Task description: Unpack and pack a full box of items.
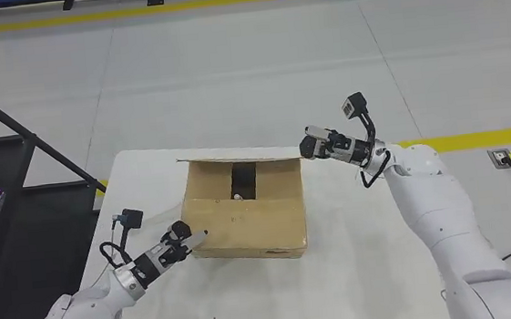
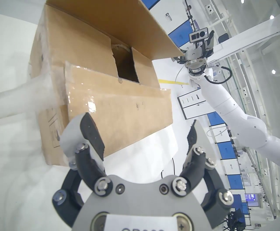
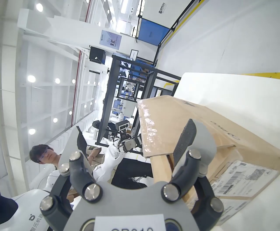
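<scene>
Top view: cardboard box point(image 1: 247, 217) sits mid-tabletop point(image 1: 366, 269). Left gripper point(image 1: 194, 239), fingers spread, just beside its near corner. Right gripper point(image 1: 307, 146), fingers spread, at the raised far flap point(image 2: 109, 26) corner.

**Bright overhead light, tape glare, bowed edges**

Top view: strong, even light from above. There's only a faint soft shadow on the table point(image 1: 347, 270) along the foot of the box point(image 1: 247, 220), and the box opening point(image 1: 244, 181) is dark inside.

Left wrist view: white hot spot on the tape point(image 2: 91, 107) just ahead of the left gripper point(image 2: 140, 119). The bkgd far beyond it is washed out, w/ ceiling lamps point(image 2: 272, 17) blown white.

Right wrist view: rows of round lamps point(image 3: 31, 78) far past the right gripper point(image 3: 133, 125), and sheen along the tape strip point(image 3: 148, 131) just ahead of it.

Both wrist views bow straight lines twd the edges.
</scene>
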`<control>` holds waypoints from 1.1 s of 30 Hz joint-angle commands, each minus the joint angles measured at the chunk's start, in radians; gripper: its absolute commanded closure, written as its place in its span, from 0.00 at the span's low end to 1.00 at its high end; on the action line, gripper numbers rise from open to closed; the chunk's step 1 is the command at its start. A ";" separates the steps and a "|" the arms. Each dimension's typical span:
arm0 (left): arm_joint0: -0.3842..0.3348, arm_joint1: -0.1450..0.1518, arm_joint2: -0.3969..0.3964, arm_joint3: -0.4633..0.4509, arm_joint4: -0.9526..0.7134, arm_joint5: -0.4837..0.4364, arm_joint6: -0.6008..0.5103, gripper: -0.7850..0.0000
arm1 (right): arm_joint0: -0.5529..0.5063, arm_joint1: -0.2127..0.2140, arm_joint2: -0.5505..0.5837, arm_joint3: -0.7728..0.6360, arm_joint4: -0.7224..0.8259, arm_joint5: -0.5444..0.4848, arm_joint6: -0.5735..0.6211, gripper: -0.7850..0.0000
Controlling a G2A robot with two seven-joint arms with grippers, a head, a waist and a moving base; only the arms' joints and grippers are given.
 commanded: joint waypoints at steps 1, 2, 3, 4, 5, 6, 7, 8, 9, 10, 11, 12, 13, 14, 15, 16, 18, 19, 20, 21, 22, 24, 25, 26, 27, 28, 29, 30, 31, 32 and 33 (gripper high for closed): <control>-0.008 -0.002 0.011 0.004 0.010 0.008 0.006 0.00 | -0.015 0.006 -0.004 -0.034 0.008 0.021 0.020 0.00; -0.012 -0.003 0.015 0.006 0.016 0.010 0.009 0.00 | -0.023 0.009 -0.007 -0.050 0.009 0.032 0.031 0.00; -0.015 -0.004 0.020 0.008 0.018 0.012 0.011 0.00 | -0.030 0.013 -0.008 -0.062 0.009 0.042 0.041 0.00; -0.017 -0.005 0.024 0.010 0.021 0.014 0.013 0.00 | -0.035 0.016 -0.011 -0.072 0.002 0.048 0.047 0.00; -0.020 -0.006 0.027 0.012 0.025 0.014 0.013 0.00 | -0.040 0.019 -0.015 -0.082 -0.004 0.054 0.053 0.00; -0.023 -0.007 0.030 0.014 0.028 0.016 0.014 0.00 | -0.046 0.020 -0.018 -0.092 -0.001 0.065 0.064 0.00; -0.025 -0.008 0.033 0.015 0.031 0.017 0.013 0.00 | -0.054 0.021 -0.021 -0.103 0.006 0.075 0.074 0.00; -0.027 -0.008 0.036 0.015 0.033 0.017 0.013 0.00 | -0.061 0.022 -0.023 -0.115 0.008 0.082 0.081 0.00; -0.028 -0.009 0.038 0.016 0.035 0.016 0.013 0.00 | -0.069 0.024 -0.026 -0.126 0.006 0.093 0.089 0.00; -0.029 -0.010 0.040 0.016 0.038 0.016 0.013 0.00 | -0.077 0.026 -0.030 -0.138 0.002 0.111 0.094 0.00; -0.030 -0.010 0.043 0.017 0.040 0.016 0.012 0.00 | -0.084 0.027 -0.036 -0.153 -0.004 0.129 0.103 0.00; -0.031 -0.011 0.045 0.017 0.041 0.016 0.011 0.00 | -0.092 0.028 -0.042 -0.167 -0.014 0.144 0.106 0.00; -0.033 -0.012 0.047 0.018 0.043 0.016 0.011 0.00 | -0.101 0.030 -0.047 -0.183 -0.023 0.157 0.098 0.00; -0.034 -0.012 0.049 0.018 0.046 0.016 0.011 0.00 | -0.113 0.031 -0.052 -0.200 -0.028 0.169 0.096 0.00; -0.035 -0.013 0.052 0.018 0.047 0.016 0.012 0.00 | -0.125 0.032 -0.055 -0.219 -0.027 0.178 0.095 0.00; -0.036 -0.014 0.054 0.018 0.051 0.017 0.012 0.00 | -0.137 0.034 -0.057 -0.235 -0.031 0.188 0.092 0.00; -0.038 -0.015 0.059 0.017 0.058 0.017 0.012 0.00 | -0.161 0.038 -0.064 -0.271 -0.041 0.213 0.085 0.00; -0.039 -0.015 0.061 0.017 0.061 0.018 0.013 0.00 | -0.171 0.039 -0.067 -0.288 -0.045 0.229 0.079 0.00; -0.040 -0.016 0.063 0.017 0.064 0.019 0.013 0.00 | -0.182 0.041 -0.070 -0.305 -0.049 0.242 0.071 0.00; -0.040 -0.017 0.064 0.016 0.068 0.019 0.013 0.00 | -0.193 0.042 -0.072 -0.320 -0.050 0.256 0.064 0.00; -0.041 -0.017 0.065 0.016 0.074 0.019 0.014 0.00 | -0.204 0.043 -0.075 -0.336 -0.049 0.271 0.060 0.00; -0.041 -0.018 0.067 0.015 0.086 0.021 0.019 0.00 | -0.224 0.045 -0.078 -0.364 -0.029 0.294 0.073 0.00; -0.041 -0.018 0.069 0.015 0.091 0.023 0.021 0.00 | -0.232 0.046 -0.079 -0.376 -0.030 0.302 0.069 0.00; -0.041 -0.019 0.070 0.015 0.094 0.024 0.023 0.00 | -0.240 0.048 -0.081 -0.389 -0.035 0.309 0.061 0.00; -0.041 -0.019 0.071 0.015 0.097 0.025 0.024 0.00 | -0.248 0.049 -0.084 -0.398 -0.036 0.319 0.058 0.00; -0.041 -0.020 0.071 0.015 0.100 0.025 0.027 0.00 | -0.254 0.050 -0.087 -0.405 -0.037 0.333 0.053 0.00; -0.041 -0.020 0.071 0.014 0.103 0.026 0.030 0.00 | -0.258 0.051 -0.092 -0.412 -0.045 0.341 0.047 0.00; -0.040 -0.021 0.071 0.014 0.108 0.028 0.034 0.00 | -0.262 0.051 -0.095 -0.416 -0.046 0.345 0.039 0.00; -0.039 -0.021 0.069 0.013 0.112 0.029 0.042 0.00 | -0.267 0.052 -0.098 -0.418 -0.047 0.348 0.031 0.00; -0.037 -0.022 0.065 0.010 0.115 0.029 0.052 0.00 | -0.270 0.053 -0.101 -0.418 -0.053 0.351 0.017 0.00; -0.033 -0.022 0.060 0.007 0.115 0.028 0.060 0.00 | -0.273 0.053 -0.102 -0.420 -0.054 0.353 0.004 0.00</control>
